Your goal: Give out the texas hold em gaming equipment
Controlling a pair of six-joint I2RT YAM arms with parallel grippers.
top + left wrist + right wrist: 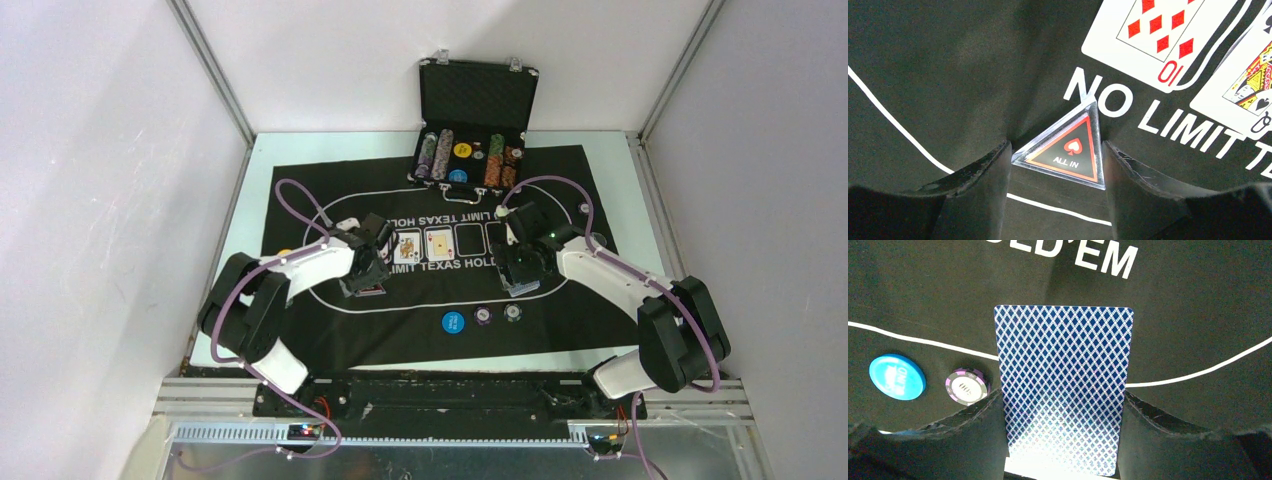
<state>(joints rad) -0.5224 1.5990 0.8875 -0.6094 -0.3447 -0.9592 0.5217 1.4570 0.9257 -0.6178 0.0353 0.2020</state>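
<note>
My left gripper [366,272] is over the mat's left side, shut on a clear triangular "ALL IN" button [1068,150] with a black face, a red border and a red spade. The button spans the gap between the jaws in the left wrist view [1057,150]. My right gripper [522,278] is shut on blue-backed playing cards [1064,385], which lie flat between the jaws [1062,396]. A ten of diamonds [1153,35] and a queen of spades [1248,90] lie face up on the mat [407,246]. A blue button [454,322], a purple chip [483,316] and a grey chip [513,312] lie near the front.
The black felt mat [320,330] with white lettering covers the table. An open black case [476,95] with rows of chips stands at the back centre. The blue button [897,376] and purple chip [968,386] lie just left of my right gripper's fingers. White walls stand on both sides.
</note>
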